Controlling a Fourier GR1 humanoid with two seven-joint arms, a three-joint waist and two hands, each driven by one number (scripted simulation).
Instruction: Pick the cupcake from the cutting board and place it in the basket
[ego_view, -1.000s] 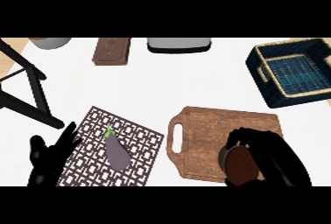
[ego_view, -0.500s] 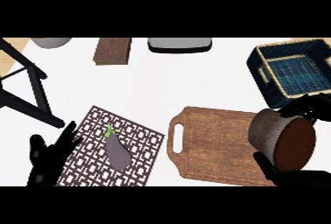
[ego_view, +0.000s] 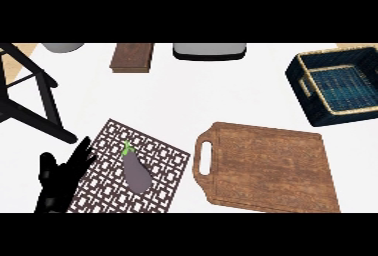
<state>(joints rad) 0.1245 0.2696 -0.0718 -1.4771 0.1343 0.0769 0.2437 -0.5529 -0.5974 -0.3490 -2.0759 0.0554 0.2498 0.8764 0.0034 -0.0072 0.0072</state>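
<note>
One hand (ego_view: 63, 177), the left, rests with straight fingers, holding nothing, on the patterned mat's (ego_view: 111, 165) edge.

A white kitchen counter (ego_view: 221, 90) fills the scene, evenly lit and free of hard shadows. At the far left, black stool legs (ego_view: 29, 107) slant across the surface, with a strip of pale wooden floor (ego_view: 28, 48) showing behind them. Along the far edge sit a grey round container (ego_view: 63, 47), a dark wooden block (ego_view: 133, 57) and a grey tray with a black rim (ego_view: 209, 51). Near left, a brown lattice placemat (ego_view: 111, 165) lies at an angle, an eggplant (ego_view: 135, 171) resting on it.
</note>
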